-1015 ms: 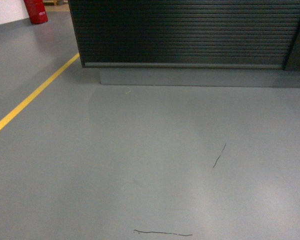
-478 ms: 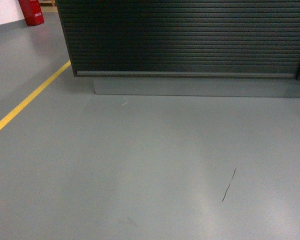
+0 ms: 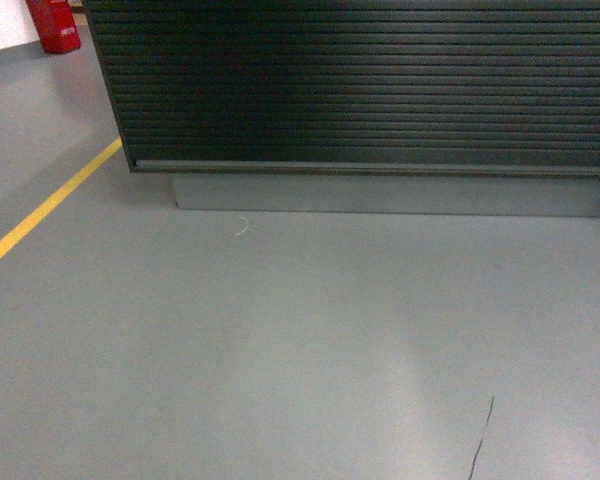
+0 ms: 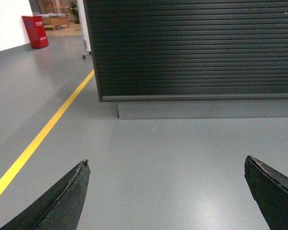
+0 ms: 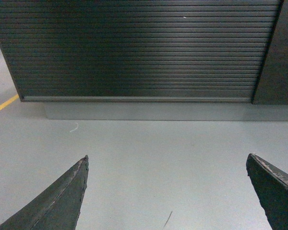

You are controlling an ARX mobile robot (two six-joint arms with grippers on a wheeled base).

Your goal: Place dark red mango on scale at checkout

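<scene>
Left of the checkout (image 3: 360, 90) we see a yellow line (image 3: 45, 208) and a red bin (image 3: 54, 24). Our left gripper (image 4: 168, 191) and right gripper (image 5: 168, 191) both hang wide and empty, facing the checkout's ribbed front straight ahead. The mango and scale are out of view, so we cannot tell its axis or the nearer arm; the counter top lies above the jaws.
</scene>
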